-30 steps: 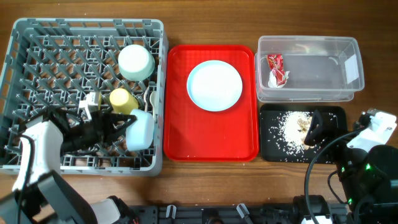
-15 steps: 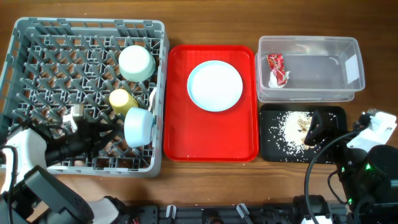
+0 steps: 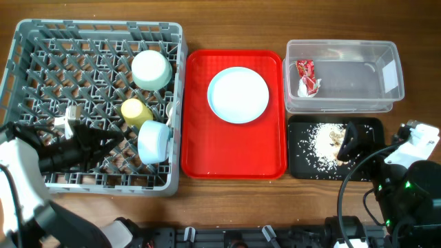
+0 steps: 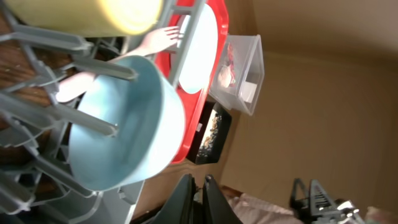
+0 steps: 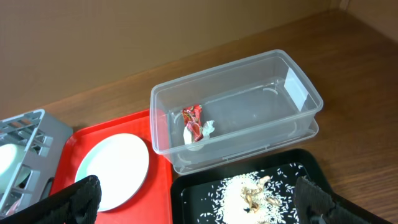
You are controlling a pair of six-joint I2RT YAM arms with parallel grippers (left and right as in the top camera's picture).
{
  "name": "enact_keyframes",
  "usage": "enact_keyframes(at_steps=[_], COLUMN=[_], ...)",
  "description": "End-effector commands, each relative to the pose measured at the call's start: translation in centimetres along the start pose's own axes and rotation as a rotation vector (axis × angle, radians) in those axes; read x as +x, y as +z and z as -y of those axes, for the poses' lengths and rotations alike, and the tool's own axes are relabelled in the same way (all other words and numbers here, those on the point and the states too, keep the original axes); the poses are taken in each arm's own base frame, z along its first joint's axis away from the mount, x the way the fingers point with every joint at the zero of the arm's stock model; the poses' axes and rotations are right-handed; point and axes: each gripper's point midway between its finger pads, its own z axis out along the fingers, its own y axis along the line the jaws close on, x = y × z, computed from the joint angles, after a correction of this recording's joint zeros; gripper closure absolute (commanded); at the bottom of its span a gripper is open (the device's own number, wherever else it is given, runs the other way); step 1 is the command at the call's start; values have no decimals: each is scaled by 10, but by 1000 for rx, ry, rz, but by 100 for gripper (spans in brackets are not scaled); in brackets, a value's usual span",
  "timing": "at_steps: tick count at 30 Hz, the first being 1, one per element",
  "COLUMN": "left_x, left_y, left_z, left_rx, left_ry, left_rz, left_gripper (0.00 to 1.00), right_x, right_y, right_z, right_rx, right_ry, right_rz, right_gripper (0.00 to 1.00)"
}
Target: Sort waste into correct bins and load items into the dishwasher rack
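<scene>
The grey dishwasher rack [image 3: 96,26] at the left holds an upturned mint-green bowl [image 3: 151,69], a yellow cup [image 3: 136,111] and a pale blue cup [image 3: 153,141] lying on its side. A white utensil [image 3: 169,109] shows beside the yellow cup. My left gripper [image 3: 118,140] is shut and empty over the rack, just left of the pale blue cup [image 4: 118,137]. The light blue plate [image 3: 238,94] lies on the red tray [image 3: 200,151]. A red-and-white wrapper [image 3: 305,77] sits in the clear tub [image 3: 351,83]. Rice [image 3: 322,140] lies in the black tray [image 3: 300,165]. My right gripper [image 5: 199,208] hangs open above it.
The rack's upright pegs [image 4: 93,68] crowd round the left gripper [image 4: 199,177]. The tub [image 5: 249,81] and the black tray [image 5: 186,186] stand close together, right of the red tray. Bare wooden table runs along the front edge.
My left arm has drawn back to the left, away from the pale blue cup, which stays in the rack. The right arm has not moved.
</scene>
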Motion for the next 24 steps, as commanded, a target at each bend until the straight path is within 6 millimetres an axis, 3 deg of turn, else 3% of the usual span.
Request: enact_keyframes(at_steps=[1, 7, 10, 16, 21, 24], left_x=[13, 40, 35, 38, 31, 27], left_y=[0, 24, 40, 77, 84, 82], left_z=[25, 48, 35, 28, 6, -2], left_rx=[-17, -58, -236, -470, -762, -849], left_ry=[126, 208, 180, 240, 314, 345], left_rz=[11, -69, -72, -66, 43, 69], left_gripper=[91, 90, 90, 90, 85, 82], right_x=[-3, -3, -3, -3, -3, -3], right_y=[-2, -2, -2, -2, -2, -2], right_z=[-2, -2, -2, -2, -2, -2], right_rx=[-9, -9, -9, -9, -9, -9], right_ry=[-15, -15, -14, -14, -14, -14], right_rz=[7, 8, 8, 8, 8, 8], right_gripper=[0, 0, 0, 0, 0, 0])
